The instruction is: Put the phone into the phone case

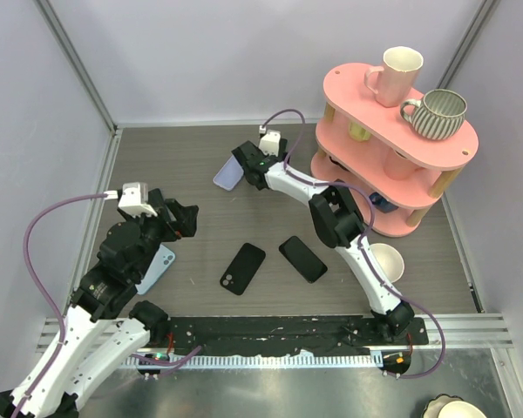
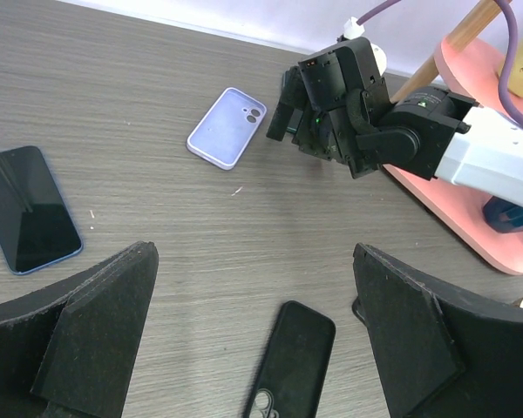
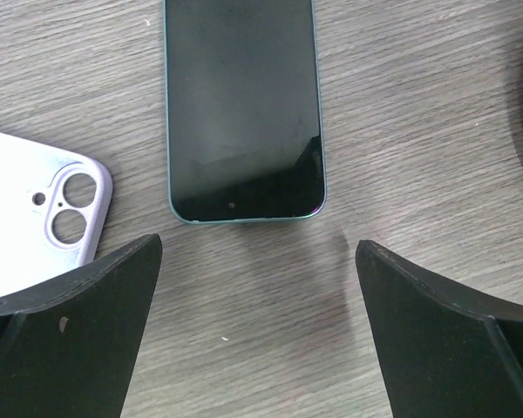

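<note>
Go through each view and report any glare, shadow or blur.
Top external: light even and soft, only a dull sheen on the metal strip at the near edge. Left wrist: a pale streak of reflection on the blue-edged phone; the black case at the bottom looks slightly soft. Right wrist: hazy sheen across the teal-edged phone, a faint shadow on the table below it.

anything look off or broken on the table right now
Nothing stands out. The lavender case and black case lie flat on the table, the phone in the right wrist view shows no cracks, and the cream mug and striped mug stand upright on the pink shelf. Nothing is spilled.
</note>
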### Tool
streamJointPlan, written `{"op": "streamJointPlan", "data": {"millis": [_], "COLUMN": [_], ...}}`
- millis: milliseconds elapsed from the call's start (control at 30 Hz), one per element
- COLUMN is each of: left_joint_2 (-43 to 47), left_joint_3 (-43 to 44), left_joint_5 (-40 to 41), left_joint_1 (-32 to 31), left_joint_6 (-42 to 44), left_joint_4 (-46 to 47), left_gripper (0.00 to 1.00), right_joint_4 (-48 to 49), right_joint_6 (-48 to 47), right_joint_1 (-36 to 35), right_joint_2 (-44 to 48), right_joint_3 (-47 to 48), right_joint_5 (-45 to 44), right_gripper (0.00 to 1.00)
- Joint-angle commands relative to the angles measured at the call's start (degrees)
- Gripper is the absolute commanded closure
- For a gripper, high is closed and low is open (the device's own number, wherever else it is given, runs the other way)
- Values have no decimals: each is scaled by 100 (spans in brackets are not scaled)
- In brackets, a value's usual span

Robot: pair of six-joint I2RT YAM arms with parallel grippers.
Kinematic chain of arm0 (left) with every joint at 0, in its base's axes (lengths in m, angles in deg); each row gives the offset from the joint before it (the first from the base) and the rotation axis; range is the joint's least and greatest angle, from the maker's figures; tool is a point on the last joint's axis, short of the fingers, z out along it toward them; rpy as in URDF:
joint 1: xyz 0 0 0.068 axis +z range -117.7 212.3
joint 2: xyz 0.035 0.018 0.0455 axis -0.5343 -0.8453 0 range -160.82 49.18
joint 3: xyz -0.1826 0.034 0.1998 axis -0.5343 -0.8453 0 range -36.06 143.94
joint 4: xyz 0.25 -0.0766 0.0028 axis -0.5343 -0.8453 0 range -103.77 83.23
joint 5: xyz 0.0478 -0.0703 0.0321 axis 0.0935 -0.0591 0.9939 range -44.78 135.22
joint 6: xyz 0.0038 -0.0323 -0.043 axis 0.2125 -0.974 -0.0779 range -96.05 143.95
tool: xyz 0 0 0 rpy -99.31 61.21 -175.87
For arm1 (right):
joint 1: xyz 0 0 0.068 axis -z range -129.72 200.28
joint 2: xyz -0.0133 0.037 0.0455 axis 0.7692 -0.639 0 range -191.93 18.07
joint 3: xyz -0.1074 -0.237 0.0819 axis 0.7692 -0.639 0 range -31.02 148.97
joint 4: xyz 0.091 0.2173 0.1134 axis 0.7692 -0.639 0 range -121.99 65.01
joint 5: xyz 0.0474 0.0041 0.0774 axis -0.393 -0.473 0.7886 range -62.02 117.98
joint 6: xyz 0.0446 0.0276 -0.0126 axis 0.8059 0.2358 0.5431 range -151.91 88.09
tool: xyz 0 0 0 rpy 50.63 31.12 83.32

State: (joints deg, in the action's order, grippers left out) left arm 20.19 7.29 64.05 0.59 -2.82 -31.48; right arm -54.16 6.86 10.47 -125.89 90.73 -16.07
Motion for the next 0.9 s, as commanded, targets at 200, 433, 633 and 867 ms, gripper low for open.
{"op": "streamJointPlan", "data": {"millis": [200, 433, 633, 867], "left_joint_2": [69, 60, 8, -19], "left_joint_3": [173, 173, 173, 165], "left_joint_5": [200, 244, 253, 227], "left_joint_1": [-73, -73, -73, -73], "left_joint_6": [40, 57, 57, 92], "left_joint_4": [89, 72, 63, 89], "left_gripper": [1, 1, 1, 0], "right_joint_4": [-45, -45, -98, 262], "right_joint_6": [52, 290, 141, -755], "right_joint_1": [175, 281, 281, 281], "right_joint_2": [-316, -527, -607, -458], "right_joint_3": [533, 665, 788, 535], "right_joint_5": [125, 301, 143, 212], "right_gripper": [0, 3, 9, 22]}}
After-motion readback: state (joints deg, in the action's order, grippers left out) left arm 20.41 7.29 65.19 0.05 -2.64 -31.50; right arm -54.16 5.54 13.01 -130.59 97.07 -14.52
